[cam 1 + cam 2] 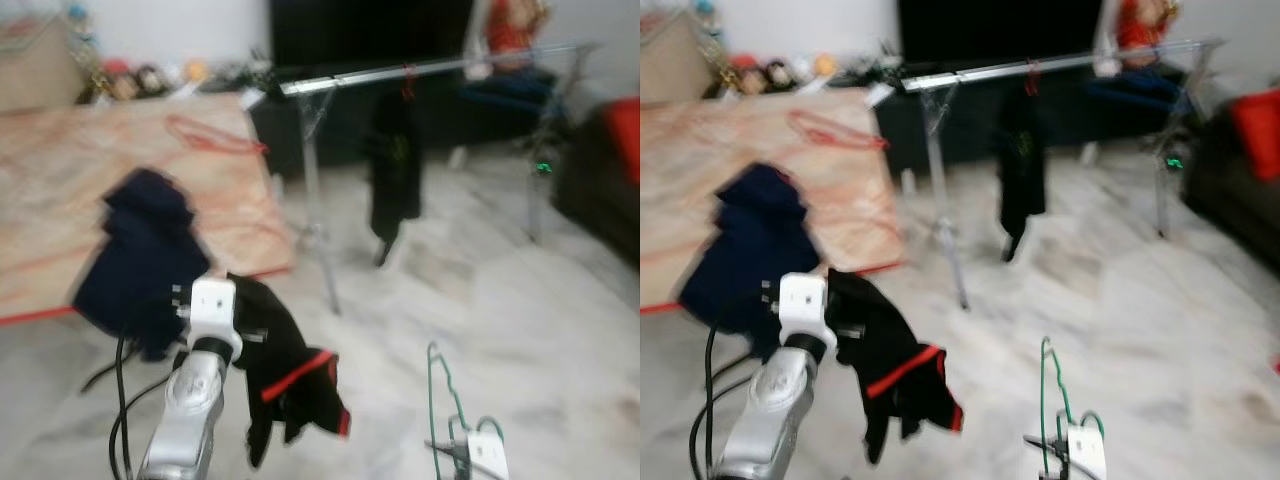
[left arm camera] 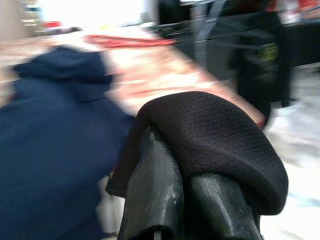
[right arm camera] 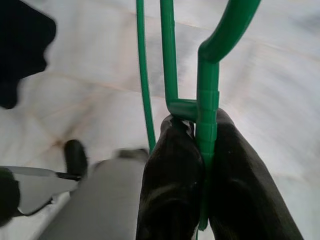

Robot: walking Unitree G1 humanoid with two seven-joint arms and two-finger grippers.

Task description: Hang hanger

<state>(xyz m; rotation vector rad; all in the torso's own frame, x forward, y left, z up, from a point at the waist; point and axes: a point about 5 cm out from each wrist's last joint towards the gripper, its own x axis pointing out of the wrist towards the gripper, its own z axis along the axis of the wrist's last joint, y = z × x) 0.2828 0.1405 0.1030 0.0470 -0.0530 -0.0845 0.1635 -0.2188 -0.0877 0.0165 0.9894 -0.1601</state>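
One green hanger [image 3: 207, 95] in right claw [image 3: 202, 165], one black garment [image 1: 290, 370] in left claw [image 2: 182, 170]

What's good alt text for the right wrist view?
The right claw is shut on a green hanger, its two black fingers pinching the stem just below the hook. Pale marble floor lies behind, with a dark garment at one edge.

Green hanger [image 3: 207, 100]; black garment [image 1: 285, 370], red trim; navy clothing [image 1: 140, 260] on peach, red-lined table [image 1: 60, 170]; grey-veined white floor [image 1: 520, 300].
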